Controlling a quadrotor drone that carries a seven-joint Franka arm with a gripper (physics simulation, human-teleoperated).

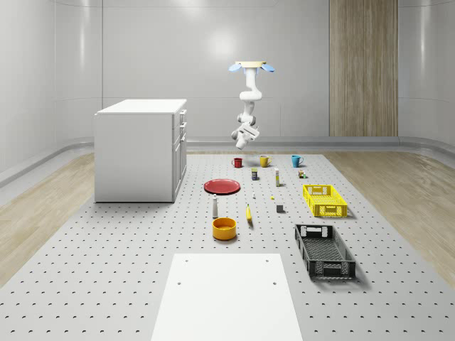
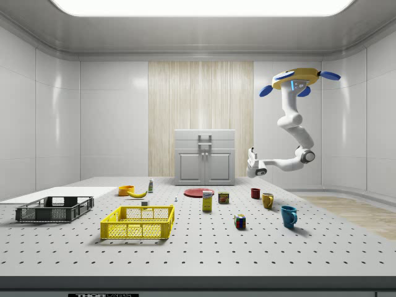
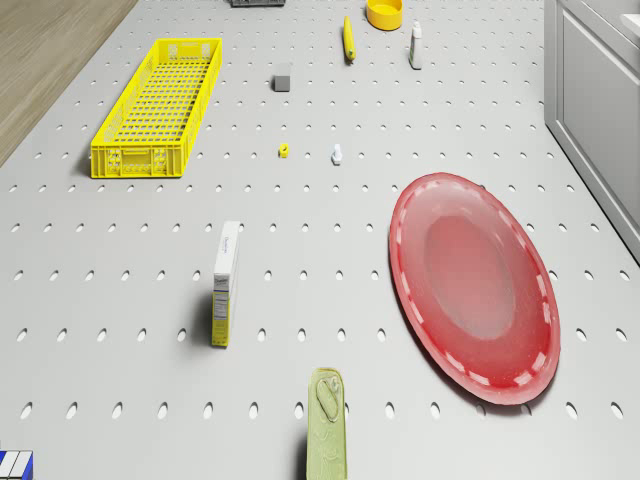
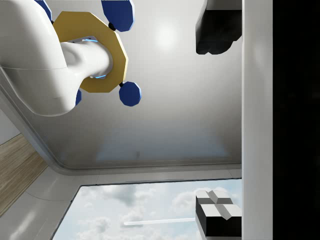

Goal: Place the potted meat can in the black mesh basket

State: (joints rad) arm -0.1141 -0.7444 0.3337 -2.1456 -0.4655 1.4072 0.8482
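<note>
drone [image 1: 252, 67]: hovers high over the desk's [image 1: 128, 263] far end | hand [image 2: 252, 162]: in mid-air, fingers [image 4: 216, 212] spread apart, gripping nothing | potted meat can [image 1: 255, 174]: upright on the desk, below the hand, beside the red plate [image 1: 222, 186] | black mesh basket [image 1: 324, 250]: far from the hand, past the yellow crate [image 1: 324, 199]

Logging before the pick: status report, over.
Drone hovering high beyond the mugs; gripper aloft, empty. Small potted meat can untouched on desk. Black mesh basket empty. Nothing blocking.
</note>
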